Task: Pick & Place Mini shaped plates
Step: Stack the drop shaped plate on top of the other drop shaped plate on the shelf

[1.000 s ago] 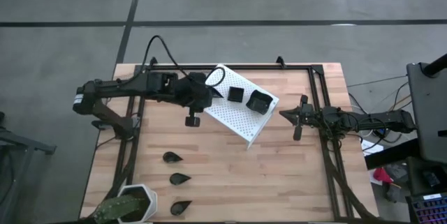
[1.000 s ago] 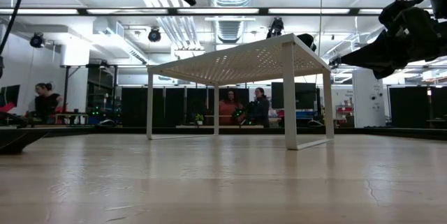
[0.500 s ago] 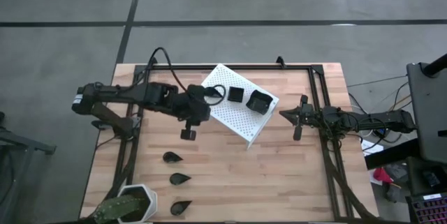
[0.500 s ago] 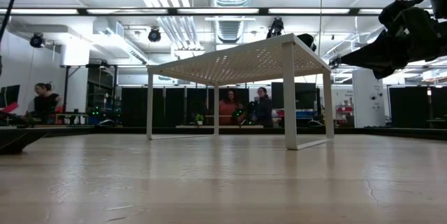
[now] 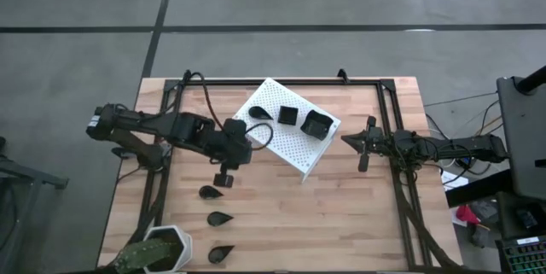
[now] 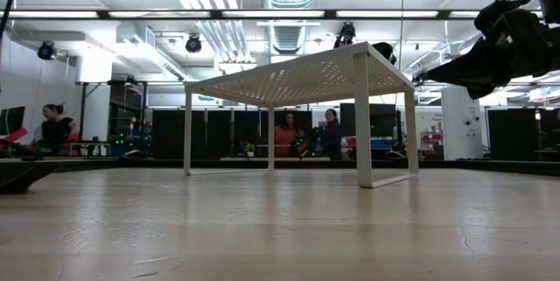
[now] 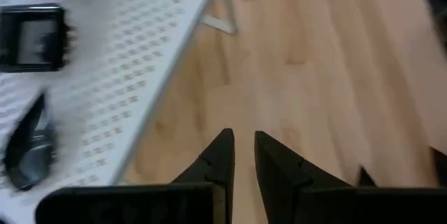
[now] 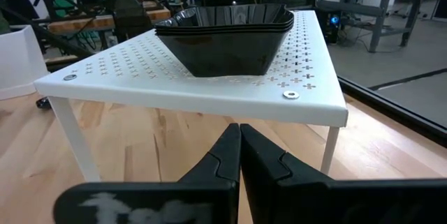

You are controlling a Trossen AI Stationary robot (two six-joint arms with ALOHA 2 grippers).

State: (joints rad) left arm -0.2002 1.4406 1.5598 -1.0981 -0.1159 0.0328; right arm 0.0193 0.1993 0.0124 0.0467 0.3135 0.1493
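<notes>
The left tool (image 5: 224,178), narrowly parted and empty, has left a teardrop plate (image 5: 256,113) on the rack (image 5: 294,142) and swung toward the tabletop plates (image 5: 210,192); next pick looks imminent.

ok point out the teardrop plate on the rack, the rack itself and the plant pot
teardrop plate (image 5: 256,113), high view, middle of the dish
rack (image 5: 286,143), high view, bare perforated top
plant pot (image 5: 174,241), high view, white rim

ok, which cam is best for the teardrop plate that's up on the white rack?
High view: the teardrop plate shows whole, flat on the white rack near its left corner, beside the small square plate. Left wrist view catches it blurred at the picture's edge. Low view sees only the rack's underside and legs; right wrist view doesn't show it.
</notes>
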